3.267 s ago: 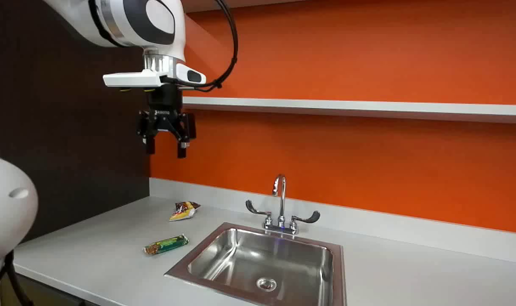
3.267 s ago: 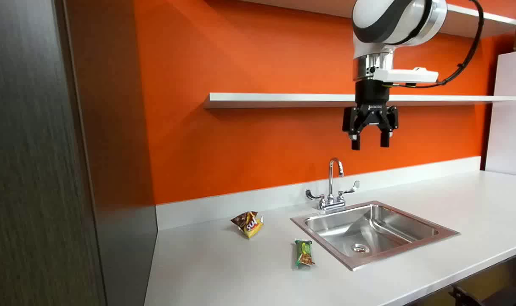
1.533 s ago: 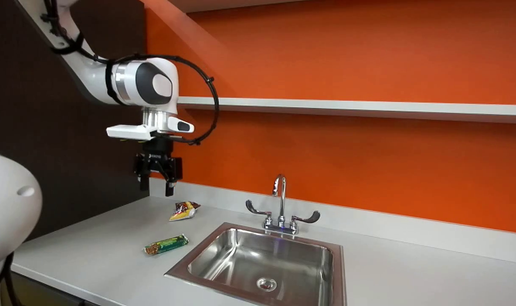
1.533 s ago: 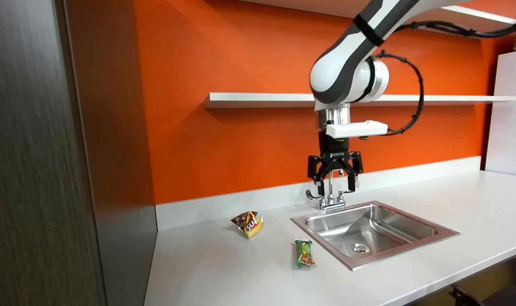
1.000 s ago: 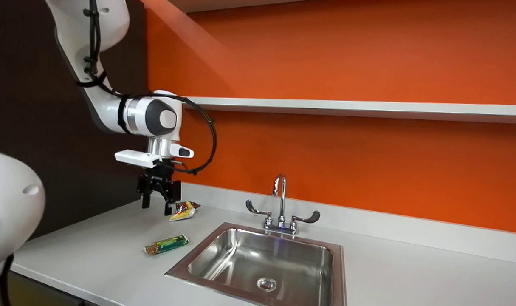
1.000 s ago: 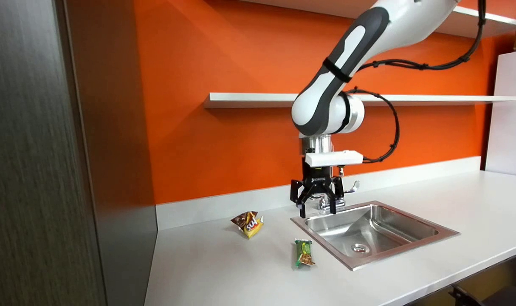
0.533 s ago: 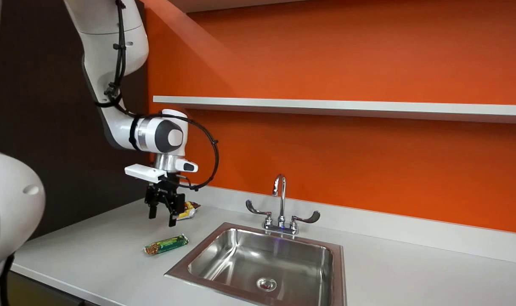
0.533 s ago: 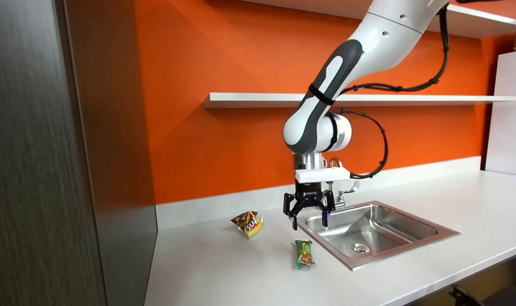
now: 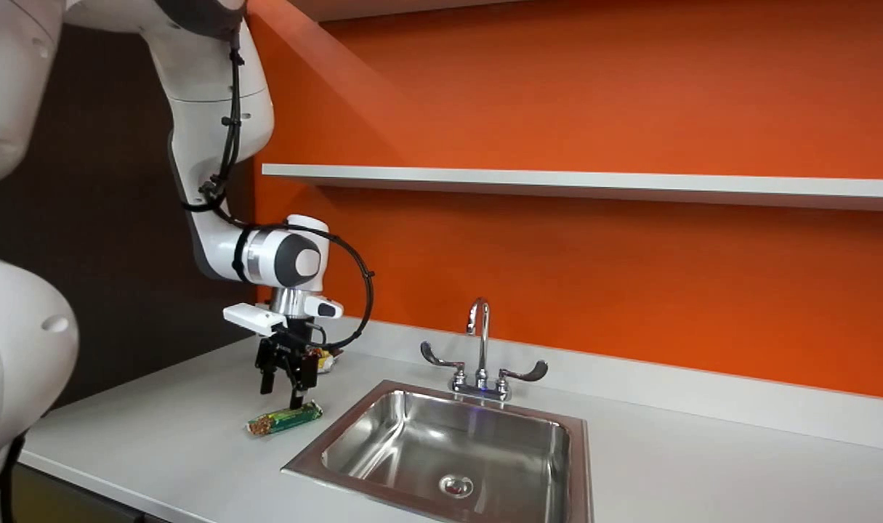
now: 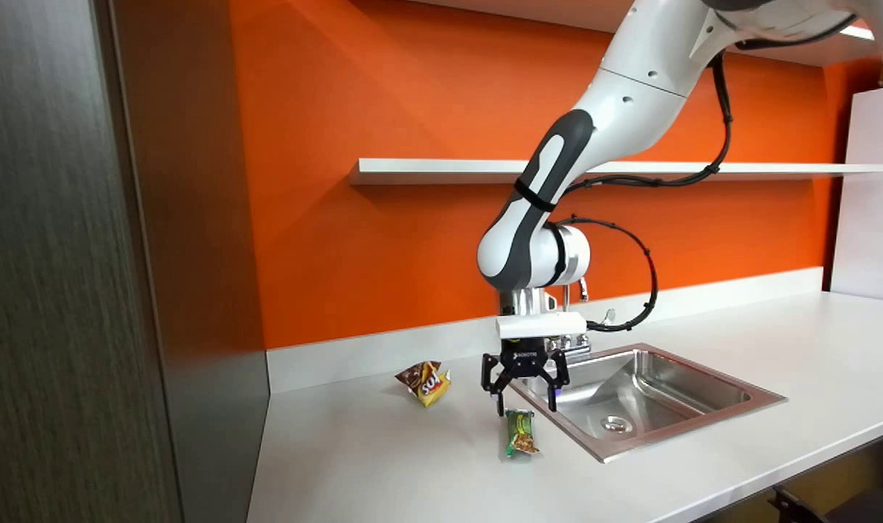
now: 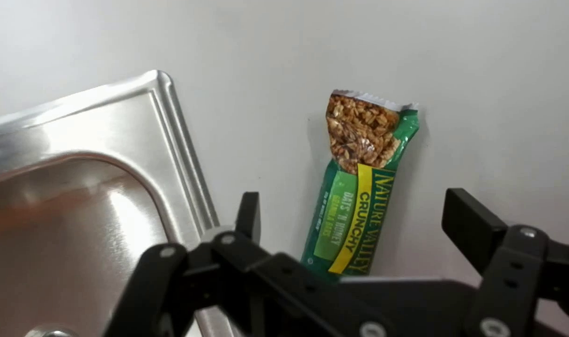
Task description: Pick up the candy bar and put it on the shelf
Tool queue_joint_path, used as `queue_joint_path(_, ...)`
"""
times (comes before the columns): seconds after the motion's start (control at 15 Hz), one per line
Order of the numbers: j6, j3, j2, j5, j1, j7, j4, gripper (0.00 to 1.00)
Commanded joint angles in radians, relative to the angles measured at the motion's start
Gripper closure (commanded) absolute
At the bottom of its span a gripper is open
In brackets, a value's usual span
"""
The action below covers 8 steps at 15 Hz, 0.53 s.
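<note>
The candy bar is a green granola bar with a yellow stripe, lying flat on the counter; it shows in both exterior views [image 9: 285, 420] [image 10: 521, 436] and in the wrist view [image 11: 364, 135]. My gripper [image 9: 281, 394] is open and empty, pointing down just above the bar's end nearer the back wall [image 10: 526, 407]. In the wrist view the fingers [image 11: 353, 208] stand apart on either side of the bar, and the gripper body hides its lower end. The white shelf [image 9: 579, 179] runs along the orange wall above the counter, also in an exterior view [image 10: 441, 168].
A steel sink [image 9: 578, 472] lies beside the bar; its rim [image 11: 186, 154] is close to one finger in the wrist view. A faucet [image 9: 482, 349] stands behind it. A crumpled chip bag [image 10: 423, 381] lies near the back wall. A dark panel [image 9: 143, 218] closes one side.
My gripper has come down from shelf height to just above the candy bar, staying open. The bar and the chip bag have not moved.
</note>
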Motion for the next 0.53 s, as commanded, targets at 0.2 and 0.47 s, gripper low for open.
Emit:
queue_joint_path(0.2,0.035,-0.036,0.066,0.044,0.043,0.11,0.041,0.0)
queue_joint_path(0.47,0.052,-0.056,0.086,0.038,0.069,0.17,0.05,0.0)
